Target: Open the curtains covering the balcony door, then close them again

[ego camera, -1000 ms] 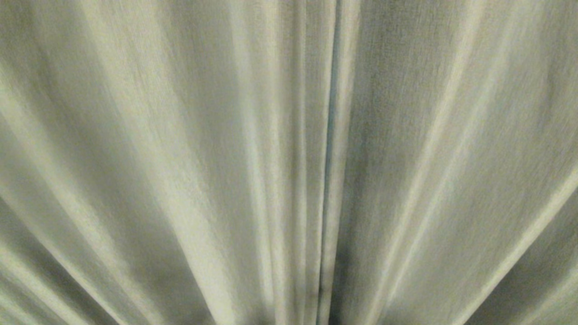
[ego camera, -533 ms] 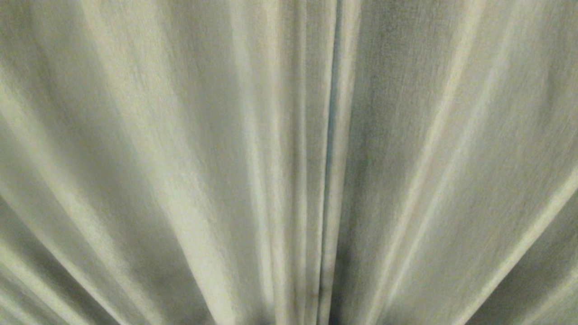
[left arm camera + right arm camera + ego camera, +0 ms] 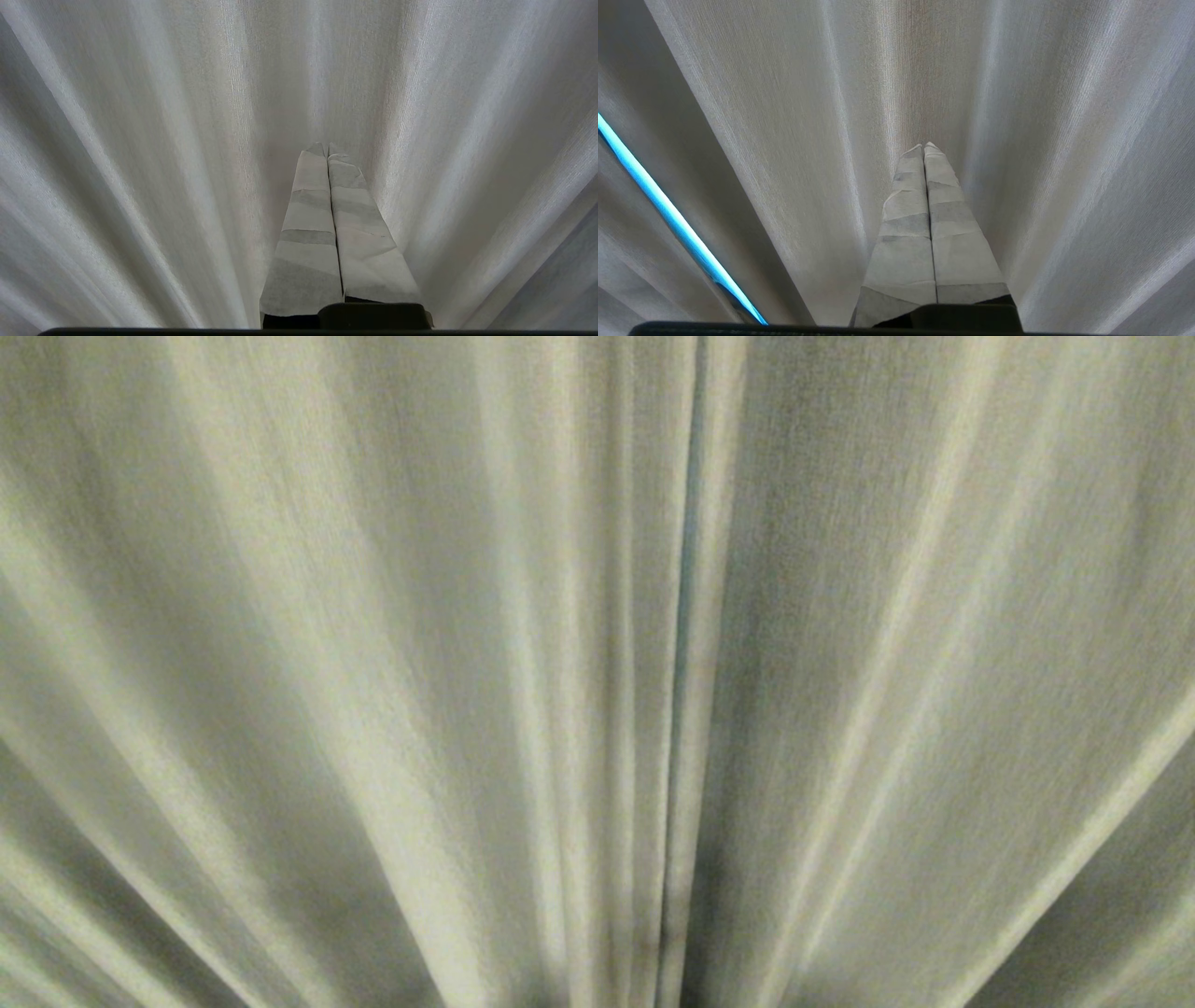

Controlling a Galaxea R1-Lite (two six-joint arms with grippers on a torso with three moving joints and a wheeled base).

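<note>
The pleated cream curtains [image 3: 373, 644] fill the whole head view, drawn together, with only a thin bluish slit [image 3: 689, 569] between the two hemmed edges. The balcony door is hidden behind them. Neither arm shows in the head view. My left gripper [image 3: 326, 145] points at the cloth [image 3: 140, 140] with its tape-wrapped fingers [image 3: 308, 224] pressed together, nothing between them. My right gripper [image 3: 923, 145] is shut the same way in front of a pleat [image 3: 1017, 116], holding nothing. In the right wrist view a bright blue strip [image 3: 658, 196] of light shows at the panel's edge.
Folds of fabric surround both grippers closely on every side. Nothing else is in view.
</note>
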